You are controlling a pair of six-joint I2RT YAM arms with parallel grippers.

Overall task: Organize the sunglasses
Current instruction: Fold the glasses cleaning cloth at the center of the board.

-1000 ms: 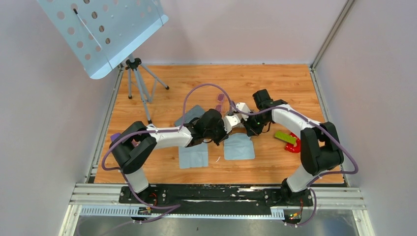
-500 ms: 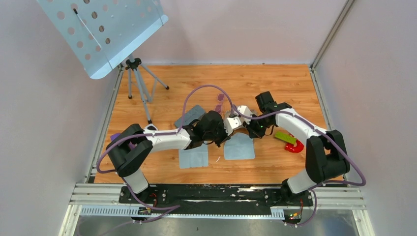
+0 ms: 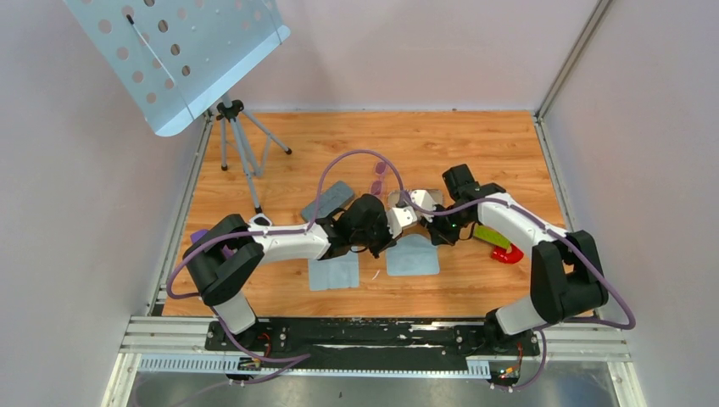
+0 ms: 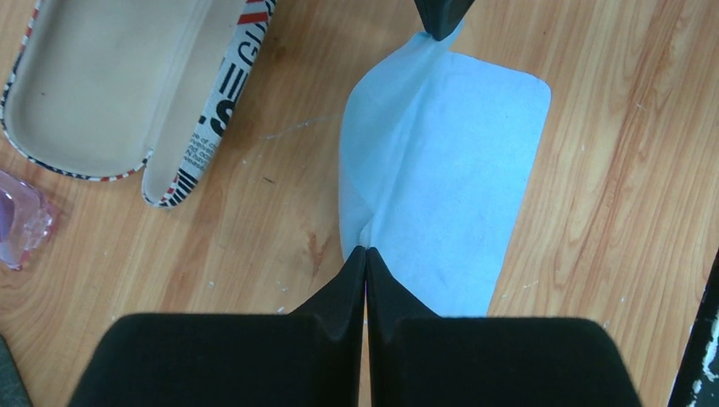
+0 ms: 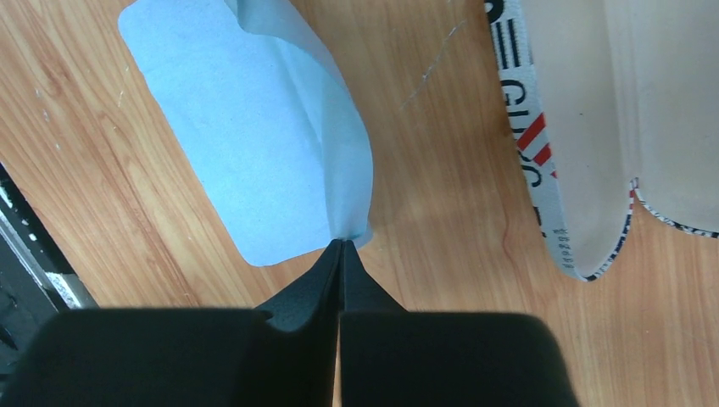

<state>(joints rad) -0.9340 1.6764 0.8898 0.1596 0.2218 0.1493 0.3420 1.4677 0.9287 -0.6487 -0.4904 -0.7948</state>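
Change: the right arm (image 3: 509, 216) is swinging its elbow outward and drawing its wrist toward the near edge, so more of the flag-patterned case (image 3: 424, 201) is now showing between the two wrists; the left arm (image 3: 288, 240) is barely shifting
Top view: the sunglasses (image 3: 378, 180) are lying untouched on the tabletop (image 3: 475, 144) just beyond the left wrist, near the grey case (image 3: 327, 199); both wrists are meeting over the far edge of the blue cloth (image 3: 413, 257), with a second cloth (image 3: 333, 273) lying flat on the left arm's side
Left wrist view: the left hand (image 4: 365, 253) is clenching one edge of the blue cloth, which is rising in a fold toward the other hand's tip; the case is gaping empty, the sunglasses peeking in at the frame's edge
Right wrist view: the right hand (image 5: 342, 246) is pinching the cloth's opposite end, the case lying beside it
Meaning: the cloth is probably being folded or carried first; the sunglasses are waiting outside the case
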